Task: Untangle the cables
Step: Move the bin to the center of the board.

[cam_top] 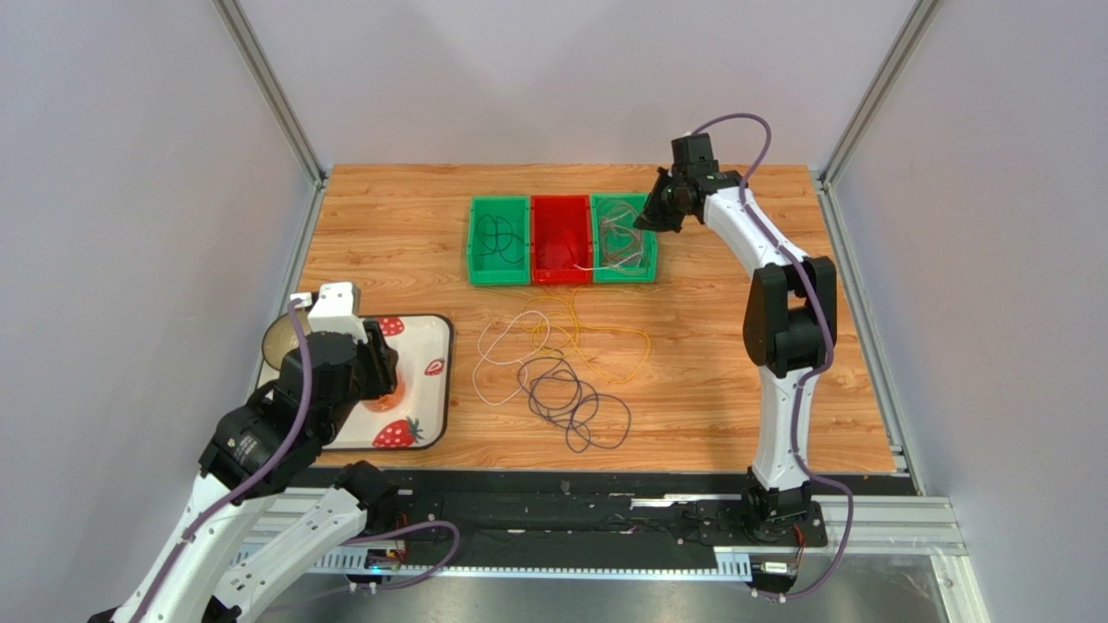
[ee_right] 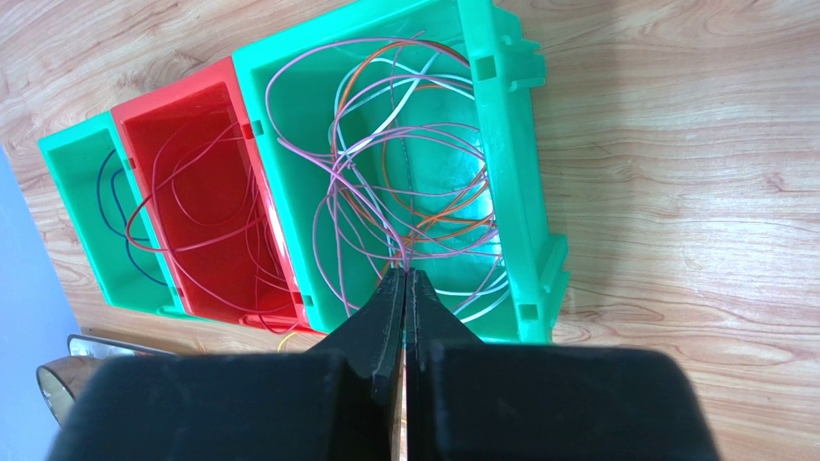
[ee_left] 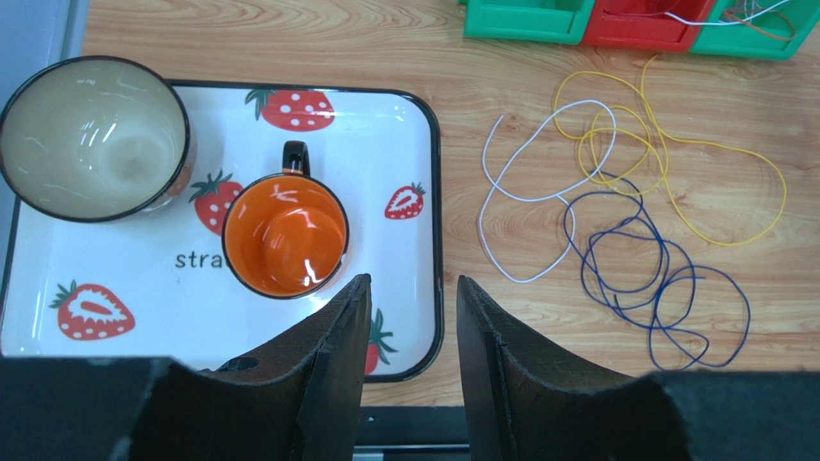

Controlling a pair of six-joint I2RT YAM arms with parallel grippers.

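Extraction underway: right gripper (ee_right: pixel 405 275) pinches cables (ee_right: pixel 371 219) in the far-edge bin (ee_right: pixel 505 173), left gripper (ee_left: pixel 414 284) spread idle; we advise a slow lift.

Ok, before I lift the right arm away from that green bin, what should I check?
1. Right gripper shut on the pink cable: ok, strands run into the closed tips.
2. Only one strand pinched: cannot tell.
3. Pink cable free of the orange cable in the green bin: not ok, they interlace.
4. Left gripper empty, jaws apart: ok, above the tray.
5. Loose cables on the table separated: not ok, the loops overlap.
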